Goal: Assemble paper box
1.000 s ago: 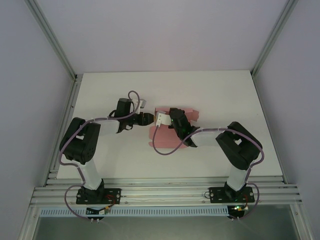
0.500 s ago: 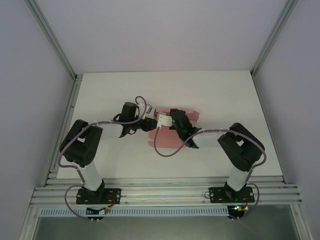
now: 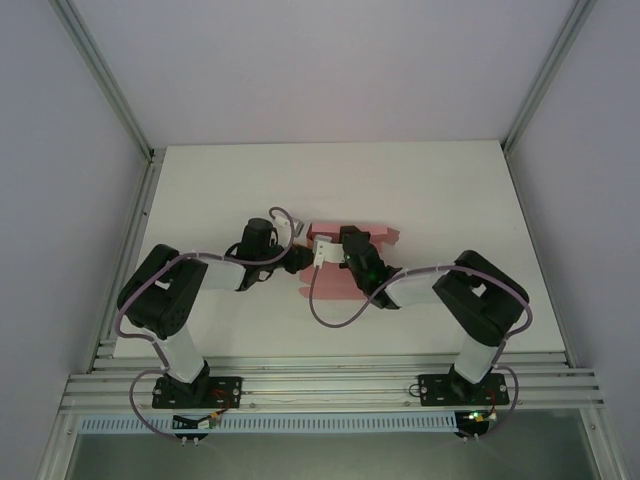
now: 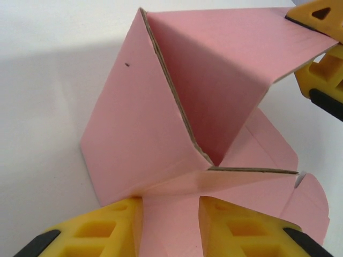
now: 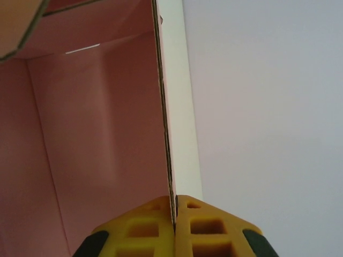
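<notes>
Risks a crease or tear along a fold if pulled apart while pinched at both ends; thin card, little give. Risks buckling the raised wall, rather than squaring it, if pushed together off-line. Might also spring flat if released early on either side.

At the right gripper [image 5: 175, 202]: clamped fully shut on the edge of an upright wall of the box [image 3: 335, 285], with card sandwiched between the pads. Seen also at 2 o'clock from the left wrist, nipping the edge of the top panel. At the left gripper [image 4: 171, 206]: part-way apart, at 6 o'clock in its own view, with a strip of pink card between the fingers; gripped or merely straddled, cannot tell.

Lies in the middle of the table [image 3: 450, 190], with the left gripper at its 9 o'clock and the right reaching over from 4 o'clock. Looks pink and thin, brown at the cut edges. Stands half-folded: two panels raised and meeting in a V at one corner, a rounded tab flat at 5 o'clock, lower flaps spread on the surface.
</notes>
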{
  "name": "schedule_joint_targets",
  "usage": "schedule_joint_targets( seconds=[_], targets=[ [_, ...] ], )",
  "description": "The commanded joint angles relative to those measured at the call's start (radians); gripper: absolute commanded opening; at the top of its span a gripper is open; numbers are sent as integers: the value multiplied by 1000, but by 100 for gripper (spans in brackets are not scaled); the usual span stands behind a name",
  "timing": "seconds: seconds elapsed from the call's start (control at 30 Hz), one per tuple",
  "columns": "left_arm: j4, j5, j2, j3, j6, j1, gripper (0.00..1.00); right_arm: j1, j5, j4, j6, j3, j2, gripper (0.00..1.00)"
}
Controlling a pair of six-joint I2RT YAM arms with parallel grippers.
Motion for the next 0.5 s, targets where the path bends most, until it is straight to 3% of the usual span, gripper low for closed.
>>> schedule_joint_targets(
  seconds=[0.0,0.17,0.37,0.47],
  targets=[
    [85,-23,-18,-11,-5,-7,33,32,18,-49,-39,-49,68,0],
    [97,-44,-43,-34,-3,-4,35,52,59,1,-59,-67,88,0],
    [171,-107,10,-13,-5,-6,40,70,37,-118,24,-46,78,0],
    [229,-137,41,-3,-4,-7,37,69,5,-170,52,-36,69,0]
  ],
)
